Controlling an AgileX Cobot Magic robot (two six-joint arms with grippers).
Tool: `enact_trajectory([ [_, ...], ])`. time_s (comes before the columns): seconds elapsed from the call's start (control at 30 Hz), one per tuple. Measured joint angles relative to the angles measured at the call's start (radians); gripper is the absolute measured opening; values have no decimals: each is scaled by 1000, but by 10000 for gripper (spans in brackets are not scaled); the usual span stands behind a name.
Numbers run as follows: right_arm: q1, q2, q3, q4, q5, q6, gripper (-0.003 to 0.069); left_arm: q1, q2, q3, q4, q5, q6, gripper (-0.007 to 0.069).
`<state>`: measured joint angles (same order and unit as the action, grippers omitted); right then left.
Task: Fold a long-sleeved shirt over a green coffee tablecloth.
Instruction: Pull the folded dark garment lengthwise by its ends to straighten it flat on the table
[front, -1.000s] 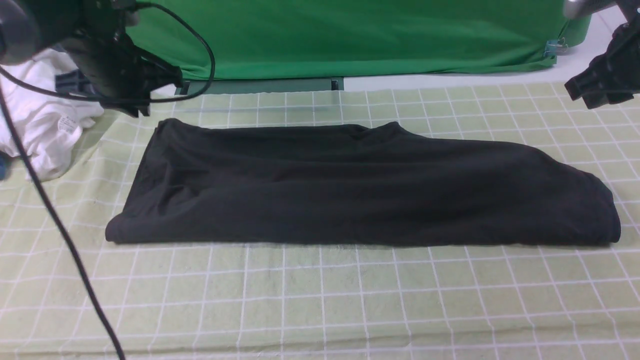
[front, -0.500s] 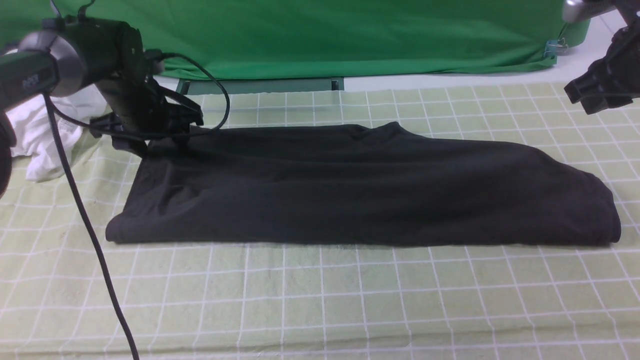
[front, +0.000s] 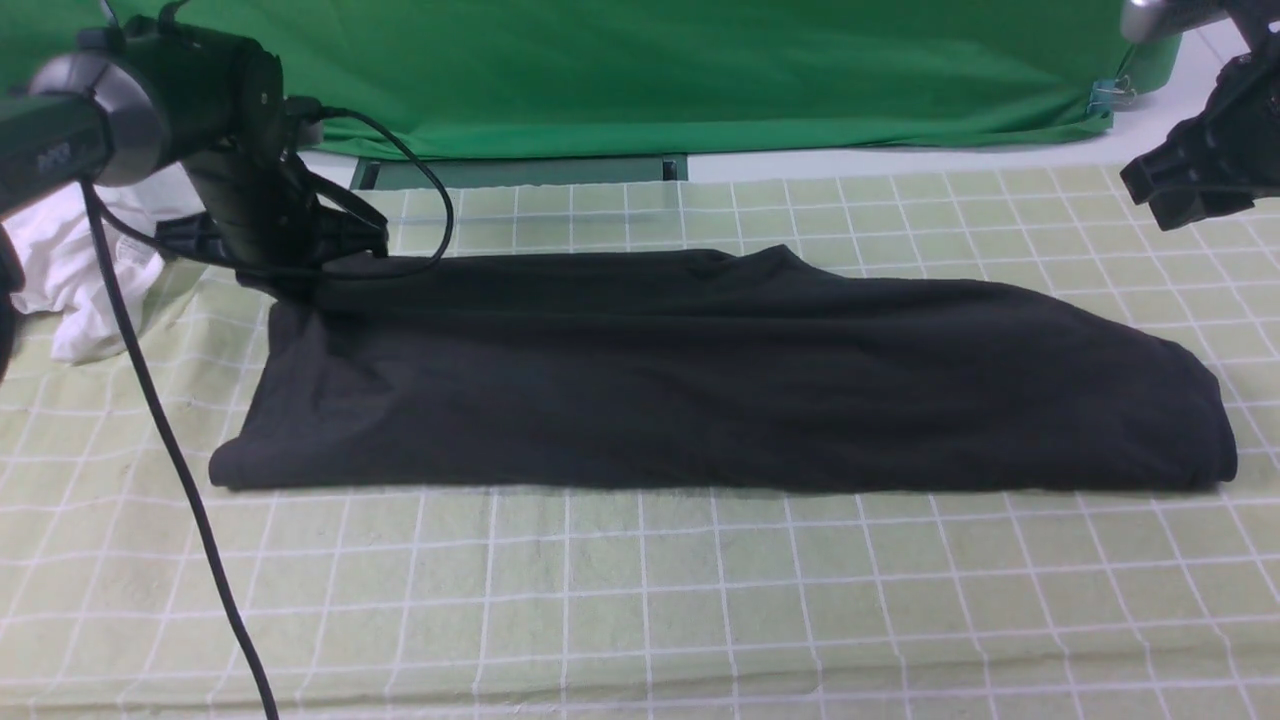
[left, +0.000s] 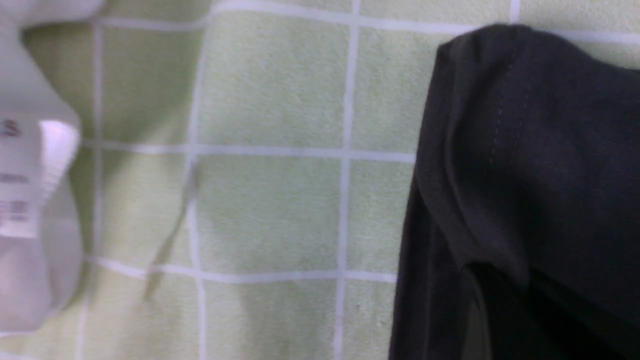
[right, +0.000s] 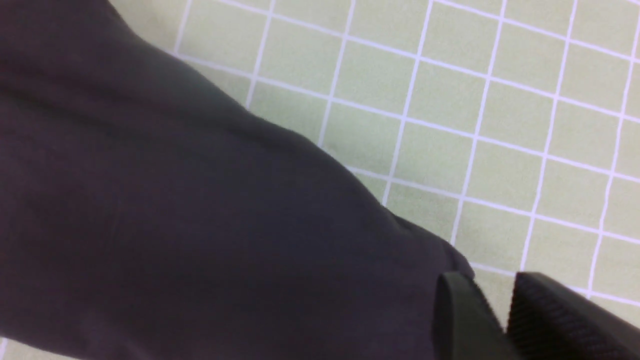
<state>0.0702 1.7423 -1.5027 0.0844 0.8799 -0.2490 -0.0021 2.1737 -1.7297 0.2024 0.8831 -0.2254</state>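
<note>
In the front view, the long-sleeved shirt (front: 720, 380) lies folded into a long dark band across the middle of the green coffee tablecloth (front: 640, 600). The left gripper (front: 300, 272) is clenched on the shirt's far left corner, which stands slightly off the cloth. The right gripper (front: 1190, 190) hangs over the tablecloth's far right edge, clear of the shirt. A white garment (front: 75, 290) sits at the left edge.

The left wrist view shows the hemmed corner raised above the checks.

In the right wrist view, that claw's jaws stand narrowly apart and empty.
</note>
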Motion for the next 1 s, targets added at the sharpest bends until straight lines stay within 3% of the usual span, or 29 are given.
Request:
enact_trajectory([
  [0.3,0,0,0,1,-2,0,163,0,-18,-1,35,9,1,20],
  [0.43,0,0,0,2,28,5,195,0,-18,-1,58,20,1,92],
  [0.47,0,0,0,-1,43,5,226,0,-18,-1,72,28,1,150],
  [0.5,0,0,0,0,45,5,232,0,-18,-1,72,28,1,150],
  [0.73,-40,0,0,-25,90,41,461,0,-38,-47,143,115,-4,477],
  [0.8,-66,4,0,-25,101,63,490,1,-52,-79,132,140,-4,507],
  [0.9,-108,16,0,-25,119,77,503,1,-79,-131,48,153,10,500],
  [1.0,-125,27,0,-27,142,83,506,-10,-104,-147,-114,132,86,384],
])
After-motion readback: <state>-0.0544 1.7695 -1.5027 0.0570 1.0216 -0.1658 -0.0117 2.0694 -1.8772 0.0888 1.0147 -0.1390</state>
